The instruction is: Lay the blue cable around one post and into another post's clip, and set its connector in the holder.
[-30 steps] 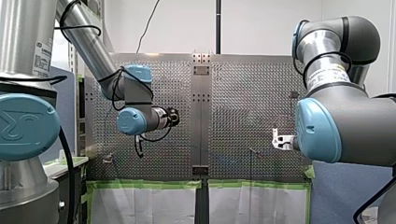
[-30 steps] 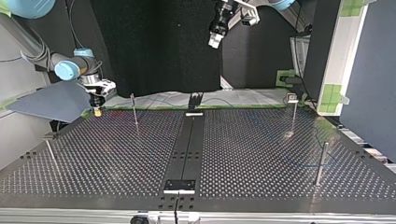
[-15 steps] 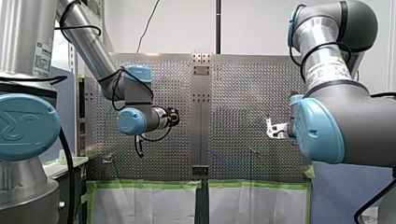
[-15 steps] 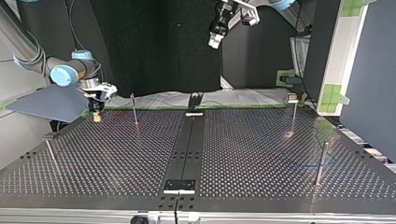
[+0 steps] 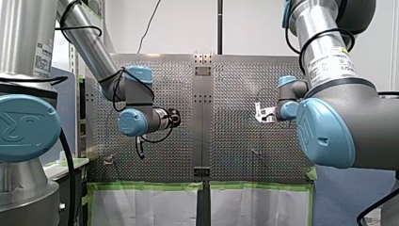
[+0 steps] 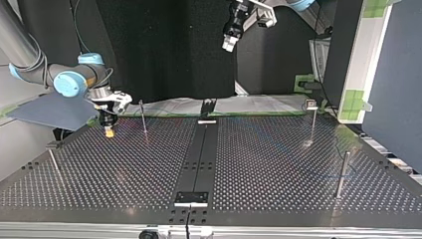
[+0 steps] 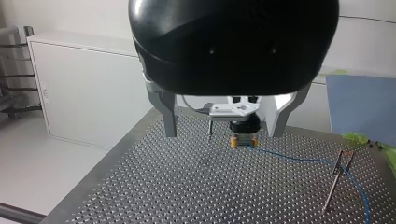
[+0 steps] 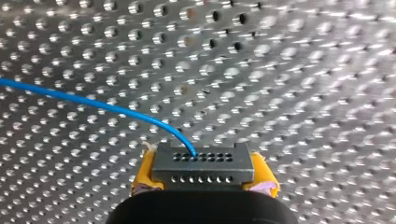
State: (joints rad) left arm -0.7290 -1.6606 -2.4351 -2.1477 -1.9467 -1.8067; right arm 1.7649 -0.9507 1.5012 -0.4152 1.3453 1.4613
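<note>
My right gripper (image 6: 108, 130) is clamped on the connector (image 8: 203, 163), the dark block pinched between its yellow pads (image 8: 140, 182), and it hangs just above the perforated table (image 6: 278, 164) near the far edge at the top view's left. The blue cable (image 8: 93, 105) leaves the connector's face and curves off low over the holes. In the left wrist view it trails away past a thin post with a clip (image 7: 337, 179), though I cannot tell whether it touches that post. My left gripper (image 6: 227, 46) hangs high over the middle, fingers spread wide and holding nothing. My worry is the slack: the cable is thin and barely shows in the top view, so as I carry the connector towards the nearby post (image 6: 143, 119) it could snag on the wrong side of a post or drag taut and twist the connector in the pads. Compared with a second ago, the right gripper has come in from the table's edge towards that post, while my left arm has not budged
</note>
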